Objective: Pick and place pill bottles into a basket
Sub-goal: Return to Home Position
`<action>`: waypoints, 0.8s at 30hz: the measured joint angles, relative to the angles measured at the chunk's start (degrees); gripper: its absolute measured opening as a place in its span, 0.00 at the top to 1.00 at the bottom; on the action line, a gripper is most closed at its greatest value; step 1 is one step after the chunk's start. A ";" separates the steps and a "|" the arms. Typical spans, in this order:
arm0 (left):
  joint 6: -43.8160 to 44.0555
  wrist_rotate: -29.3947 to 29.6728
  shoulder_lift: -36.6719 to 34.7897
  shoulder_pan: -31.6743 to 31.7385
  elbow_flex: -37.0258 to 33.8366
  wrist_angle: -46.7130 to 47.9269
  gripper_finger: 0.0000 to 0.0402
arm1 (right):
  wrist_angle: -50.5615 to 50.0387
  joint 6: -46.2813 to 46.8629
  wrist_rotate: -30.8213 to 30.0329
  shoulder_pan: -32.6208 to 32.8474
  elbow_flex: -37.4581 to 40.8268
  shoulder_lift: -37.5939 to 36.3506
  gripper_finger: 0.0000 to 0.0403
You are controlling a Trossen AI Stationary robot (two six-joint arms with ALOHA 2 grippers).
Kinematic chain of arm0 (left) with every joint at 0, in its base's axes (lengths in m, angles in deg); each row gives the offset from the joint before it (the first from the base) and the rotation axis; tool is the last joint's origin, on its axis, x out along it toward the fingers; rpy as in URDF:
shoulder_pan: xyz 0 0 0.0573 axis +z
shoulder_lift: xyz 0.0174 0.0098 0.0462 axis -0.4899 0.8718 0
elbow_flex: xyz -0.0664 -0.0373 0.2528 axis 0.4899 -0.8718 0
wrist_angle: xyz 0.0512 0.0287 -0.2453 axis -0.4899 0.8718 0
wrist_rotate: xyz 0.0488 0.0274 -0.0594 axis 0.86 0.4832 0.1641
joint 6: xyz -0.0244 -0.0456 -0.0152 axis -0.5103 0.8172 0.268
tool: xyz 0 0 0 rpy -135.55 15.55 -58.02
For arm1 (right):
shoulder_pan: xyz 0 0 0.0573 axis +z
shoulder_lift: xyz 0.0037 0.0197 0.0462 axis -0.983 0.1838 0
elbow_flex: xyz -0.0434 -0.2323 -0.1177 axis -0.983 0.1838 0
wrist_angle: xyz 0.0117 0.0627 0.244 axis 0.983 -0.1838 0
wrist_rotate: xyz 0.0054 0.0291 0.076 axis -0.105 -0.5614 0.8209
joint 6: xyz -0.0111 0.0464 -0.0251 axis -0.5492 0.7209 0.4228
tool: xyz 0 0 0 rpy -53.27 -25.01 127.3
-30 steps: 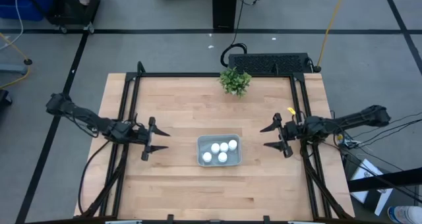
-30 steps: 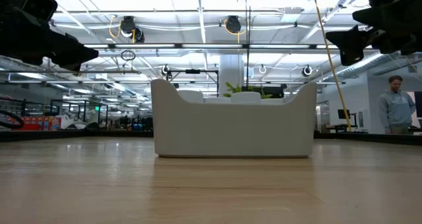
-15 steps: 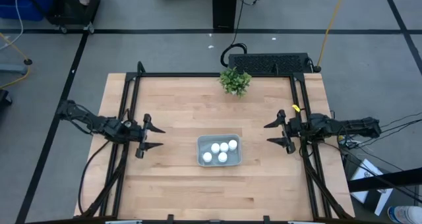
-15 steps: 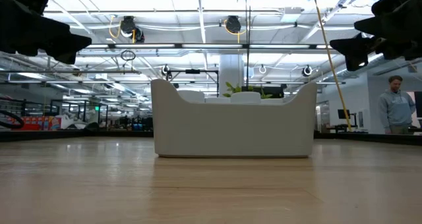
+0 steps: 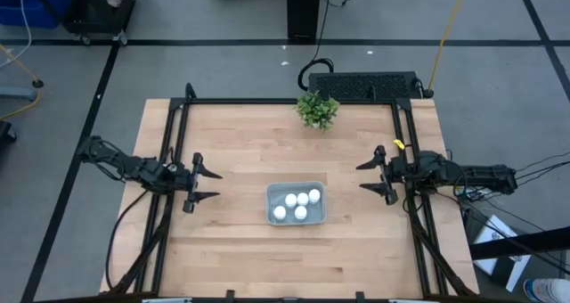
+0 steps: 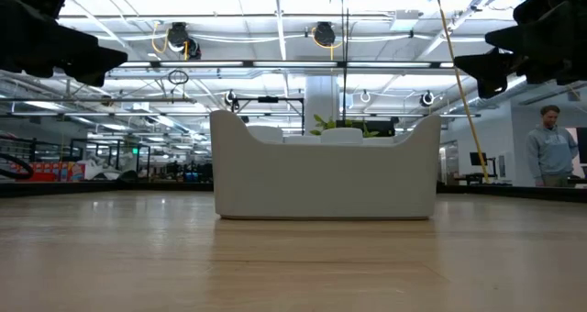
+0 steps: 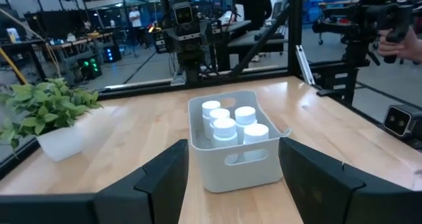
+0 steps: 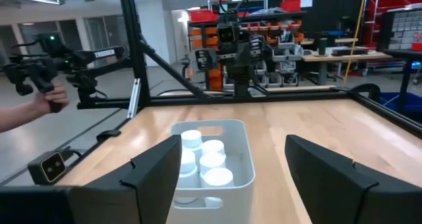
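High view: the pale basket [image 5: 269, 201] sits near the middle of the table [image 5: 240, 143], its long side running between the left and right edges, with all five pill bottles [image 5: 303, 198] standing inside. The left gripper [image 5: 214, 184] hovers near the left edge and the right gripper [image 5: 361, 178] near the right edge. Both are spread open and empty, pointing at the basket from about equally far away. Nothing seems left to collect.

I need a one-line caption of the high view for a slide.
Five pill bottles sit in the basket; the left gripper and right gripper, both open, flank it.
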 joint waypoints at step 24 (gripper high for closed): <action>3.19 0.57 0.00 0.00 -0.13 -3.28 0.40 | 1.85 0.11 -0.01 0.00 0.00 0.08 0.35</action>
